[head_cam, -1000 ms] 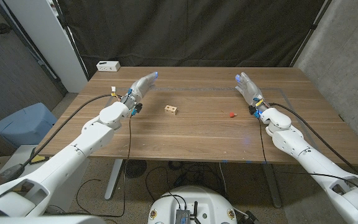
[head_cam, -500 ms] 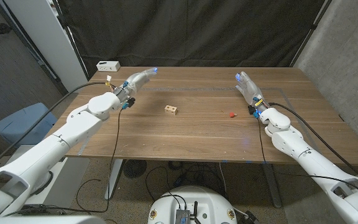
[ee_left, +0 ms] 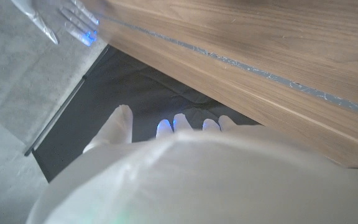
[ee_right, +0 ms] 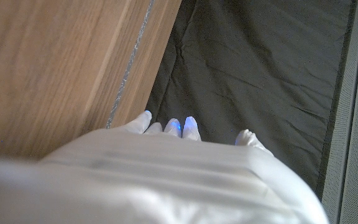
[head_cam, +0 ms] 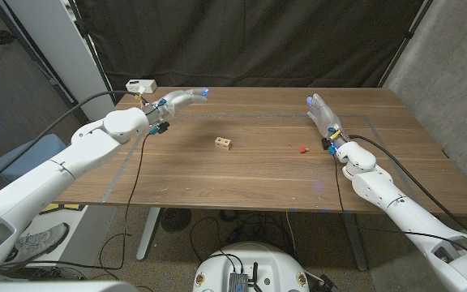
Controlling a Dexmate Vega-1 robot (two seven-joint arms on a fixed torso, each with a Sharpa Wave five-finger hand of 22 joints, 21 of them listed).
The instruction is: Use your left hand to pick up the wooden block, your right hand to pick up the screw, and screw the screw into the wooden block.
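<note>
Wooden block (head_cam: 224, 143) and red screw (head_cam: 302, 150) lie apart mid-tabletop (head_cam: 258, 178), untouched. Left hand (head_cam: 182, 100) and right hand (head_cam: 323, 112) open, empty, each raised on own side, likely ready for reach.

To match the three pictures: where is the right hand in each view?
Head view: right hand, past the red screw, at the table's right side.
Left wrist view: fingertips against the grey wall, off the table's edge.
Right wrist view: its back close up, fingertips toward the curtain.
Shared landmark: the black curtain.
</note>
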